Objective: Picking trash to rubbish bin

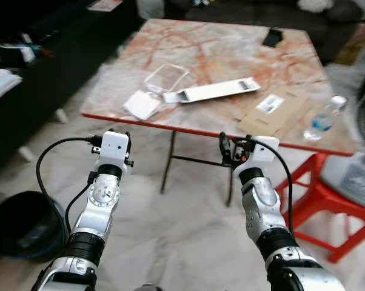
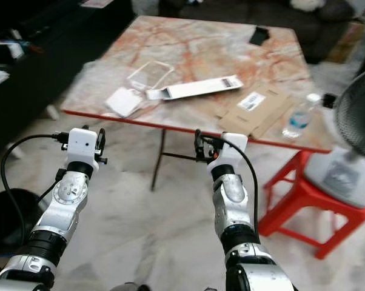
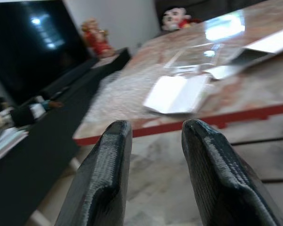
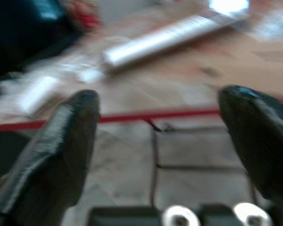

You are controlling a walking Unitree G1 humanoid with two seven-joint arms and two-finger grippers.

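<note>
Black rubbish bin (image 1: 16,224) sits on floor at far left, well apart from the trash. Left claw (image 3: 153,179) is empty w/ fingers parted, raised short of worktop (image 1: 231,51) edge, aimed at white packet (image 1: 141,105), prob. first pick. Right claw (image 4: 165,155) gapes wide, also empty, lined up toward long white box (image 1: 216,91); cardboard (image 1: 276,112) & water bottle (image 1: 322,121) lie further right.

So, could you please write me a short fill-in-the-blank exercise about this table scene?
1. The plastic water bottle stands near the table's ____ edge.
2. Both grippers, left and right, have their fingers ____.
3. The long white box lies on the ____ table.

Missing words: right; open; marble
</note>
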